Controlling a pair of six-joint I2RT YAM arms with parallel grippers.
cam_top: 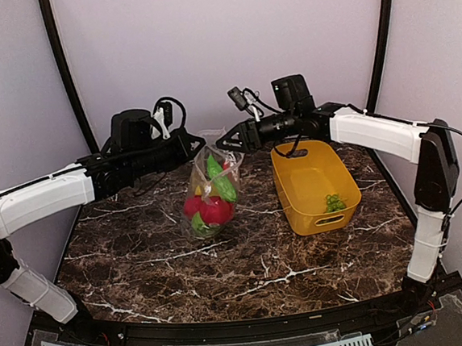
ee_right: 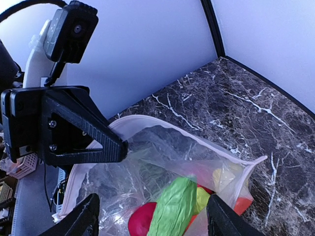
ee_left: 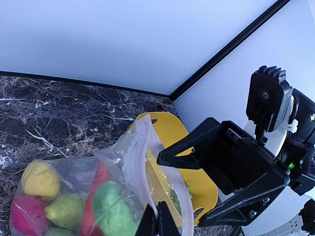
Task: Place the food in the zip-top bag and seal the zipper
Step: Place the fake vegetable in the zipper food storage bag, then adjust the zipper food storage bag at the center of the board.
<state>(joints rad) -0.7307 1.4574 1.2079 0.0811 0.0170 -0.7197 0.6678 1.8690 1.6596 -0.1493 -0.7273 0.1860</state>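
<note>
The clear zip-top bag [cam_top: 209,195] stands upright mid-table, its mouth open upward. Inside are a green cucumber [ee_right: 174,206], red round pieces [cam_top: 215,211], a yellow piece [ee_left: 40,180] and a yellow-green one [ee_left: 65,210]. My left gripper [ee_left: 157,222] is shut on the bag's rim at the pale zipper strip [ee_left: 134,162] and holds it up. My right gripper [ee_right: 152,223] is open just above the bag's mouth, empty, fingers either side of the cucumber's top. Green grapes [cam_top: 334,203] lie in the yellow basket [cam_top: 303,215].
The yellow basket stands right of the bag on the dark marble table [cam_top: 247,261], close under my right arm. Purple walls with black corner posts close the back and sides. The two grippers are nearly touching over the bag.
</note>
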